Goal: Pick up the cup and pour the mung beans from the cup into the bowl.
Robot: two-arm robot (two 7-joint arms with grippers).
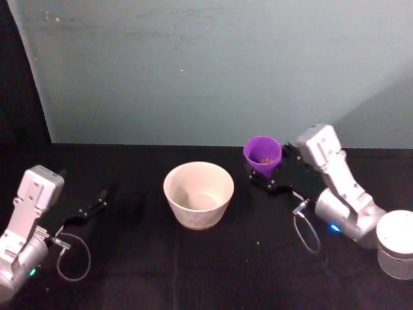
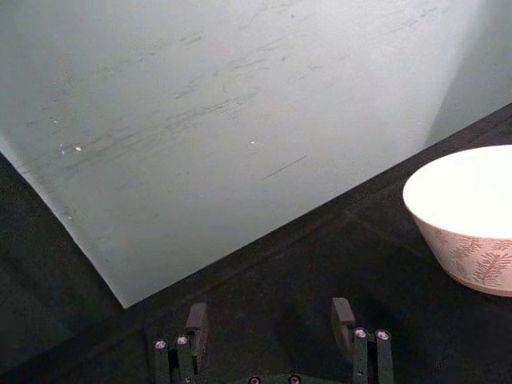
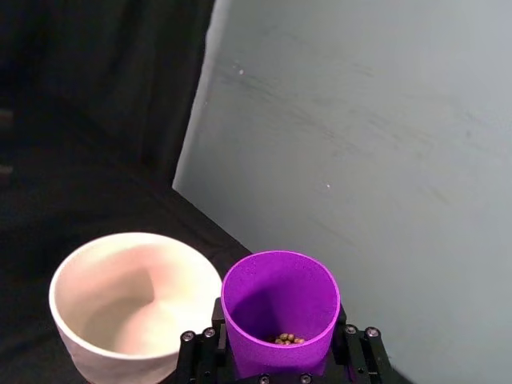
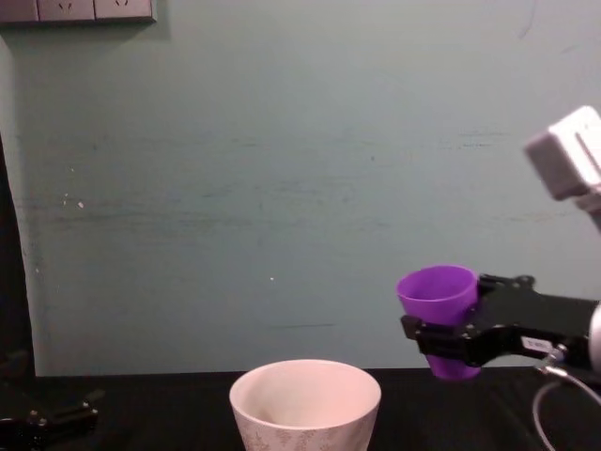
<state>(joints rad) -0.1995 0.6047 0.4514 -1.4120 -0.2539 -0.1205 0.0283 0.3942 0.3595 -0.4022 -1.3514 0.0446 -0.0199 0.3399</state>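
My right gripper (image 1: 266,173) is shut on the purple cup (image 1: 262,155), holding it upright in the air to the right of the bowl (image 1: 198,194). From the chest view the cup (image 4: 439,315) hangs above table level, right of and higher than the bowl (image 4: 305,399) rim. The right wrist view looks into the cup (image 3: 278,312), where a few mung beans (image 3: 288,339) lie on the bottom, with the cream-white bowl (image 3: 132,300) beside it. My left gripper (image 2: 272,324) rests open over the black table at the left, well away from the bowl (image 2: 472,212).
A black cloth covers the table (image 1: 206,271). A pale green wall panel (image 1: 213,71) stands right behind the work area. A white cylindrical part (image 1: 397,245) sits at the far right edge. Cables (image 1: 306,229) loop from both arms.
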